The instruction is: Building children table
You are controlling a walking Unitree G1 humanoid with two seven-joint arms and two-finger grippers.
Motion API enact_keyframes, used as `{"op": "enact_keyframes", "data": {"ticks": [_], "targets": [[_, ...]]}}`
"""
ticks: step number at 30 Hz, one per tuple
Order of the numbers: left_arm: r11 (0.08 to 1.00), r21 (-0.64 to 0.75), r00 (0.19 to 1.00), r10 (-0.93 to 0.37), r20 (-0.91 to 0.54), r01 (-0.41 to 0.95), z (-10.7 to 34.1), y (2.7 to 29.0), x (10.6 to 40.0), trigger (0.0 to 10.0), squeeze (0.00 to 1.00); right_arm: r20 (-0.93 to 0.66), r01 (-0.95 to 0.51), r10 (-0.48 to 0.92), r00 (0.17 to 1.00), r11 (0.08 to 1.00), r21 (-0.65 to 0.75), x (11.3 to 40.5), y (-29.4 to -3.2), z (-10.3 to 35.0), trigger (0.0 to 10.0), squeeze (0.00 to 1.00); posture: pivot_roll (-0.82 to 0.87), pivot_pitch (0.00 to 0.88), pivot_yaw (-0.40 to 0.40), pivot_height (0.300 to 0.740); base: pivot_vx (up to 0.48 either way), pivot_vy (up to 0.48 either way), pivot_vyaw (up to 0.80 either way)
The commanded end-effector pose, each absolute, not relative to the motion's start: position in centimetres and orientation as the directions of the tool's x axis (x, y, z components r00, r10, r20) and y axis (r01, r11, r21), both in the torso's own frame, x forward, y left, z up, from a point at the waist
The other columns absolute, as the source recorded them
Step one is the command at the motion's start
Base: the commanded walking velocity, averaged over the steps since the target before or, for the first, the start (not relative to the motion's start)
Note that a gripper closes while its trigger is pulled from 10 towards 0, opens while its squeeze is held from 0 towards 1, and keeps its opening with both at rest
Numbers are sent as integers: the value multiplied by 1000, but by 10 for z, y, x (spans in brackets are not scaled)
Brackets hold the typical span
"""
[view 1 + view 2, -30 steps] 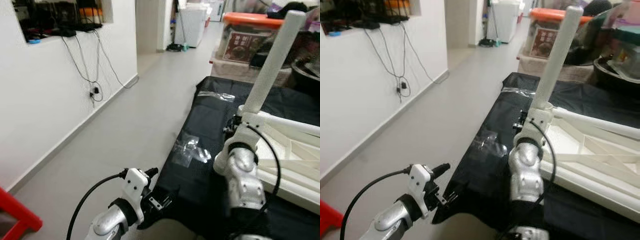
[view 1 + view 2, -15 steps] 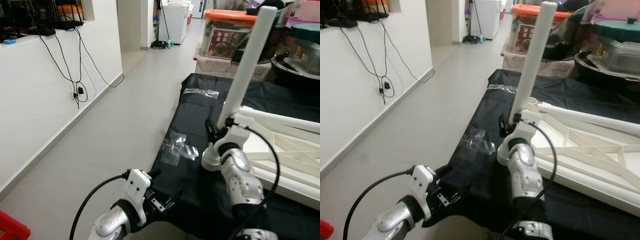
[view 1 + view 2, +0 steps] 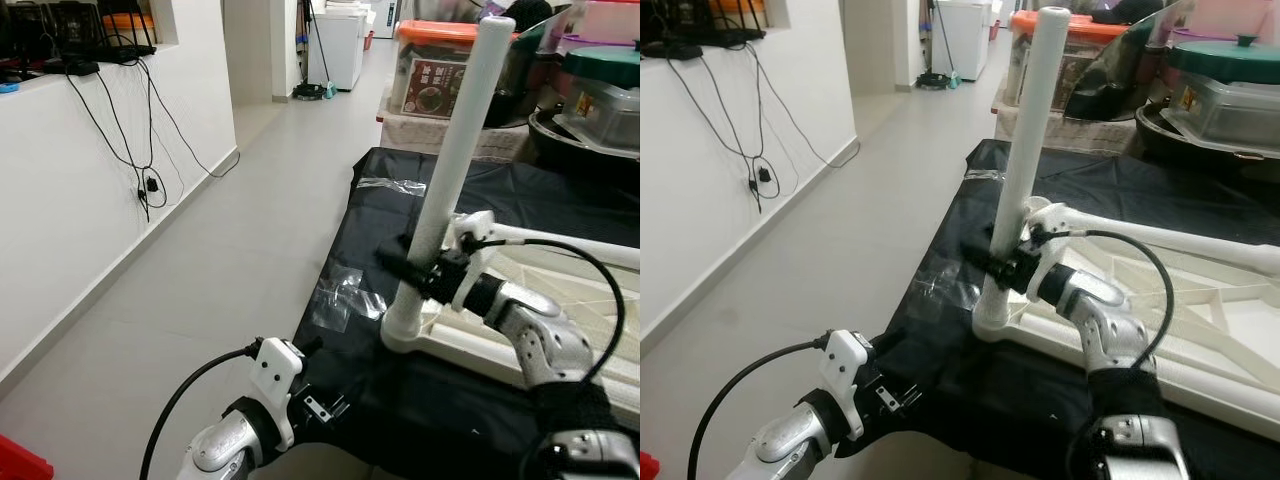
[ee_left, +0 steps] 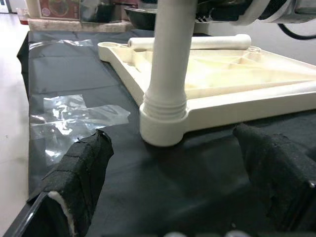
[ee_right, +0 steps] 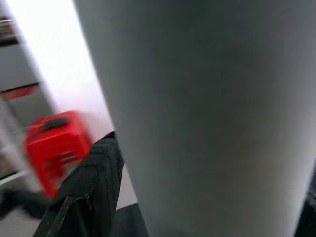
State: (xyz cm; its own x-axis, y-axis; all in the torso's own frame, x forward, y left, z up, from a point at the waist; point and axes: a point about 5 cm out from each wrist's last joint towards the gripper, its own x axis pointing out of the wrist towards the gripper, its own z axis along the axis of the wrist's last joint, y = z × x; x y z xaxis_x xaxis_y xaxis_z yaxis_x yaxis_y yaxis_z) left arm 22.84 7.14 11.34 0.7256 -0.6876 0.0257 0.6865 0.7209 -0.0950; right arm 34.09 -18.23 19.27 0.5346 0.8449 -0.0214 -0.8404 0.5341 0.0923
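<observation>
A white children's table top (image 3: pixel 560 335) lies upside down on a black sheet (image 3: pixel 400 215). One white leg (image 3: pixel 458 140) stands upright in its near-left corner socket (image 3: pixel 405 328). My right gripper (image 3: pixel 420 268) reaches in from the right and is open around the lower part of this leg; the right wrist view has the leg (image 5: pixel 207 113) close up beside one black finger (image 5: pixel 94 182). My left gripper (image 3: pixel 322 402) hovers low at the sheet's near edge, open, its fingers (image 4: pixel 84 168) spread wide in front of the socket (image 4: pixel 165 121). Another white leg (image 3: pixel 560 240) lies along the top's far edge.
Clear plastic wrap (image 3: pixel 345 295) is on the sheet near the socket. A white wall with hanging cables (image 3: pixel 150 185) runs along the left, with grey floor between it and the sheet. Storage boxes (image 3: pixel 440 60) and pots (image 3: pixel 590 100) stand behind. A red stool corner (image 3: pixel 15 465) is at lower left.
My right forearm has swung from upright in front of the leg to reaching in from the right, gripper now around the leg's lower part. The head camera has shifted. The left arm is still.
</observation>
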Motion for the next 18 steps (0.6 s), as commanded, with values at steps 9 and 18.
{"op": "enact_keyframes", "data": {"ticks": [9,18], "targets": [[729,-92,733,-680,17,678,111,72,229,10000,0,-67,-917,922,381,386,95,349,-154,188,0,0,-6,6,-52,740,0,0,0],[725,-91,728,-685,9,683,112,74,228,10000,0,-9,-932,940,342,341,121,342,-152,183,0,0,15,21,-27,740,0,0,0]]}}
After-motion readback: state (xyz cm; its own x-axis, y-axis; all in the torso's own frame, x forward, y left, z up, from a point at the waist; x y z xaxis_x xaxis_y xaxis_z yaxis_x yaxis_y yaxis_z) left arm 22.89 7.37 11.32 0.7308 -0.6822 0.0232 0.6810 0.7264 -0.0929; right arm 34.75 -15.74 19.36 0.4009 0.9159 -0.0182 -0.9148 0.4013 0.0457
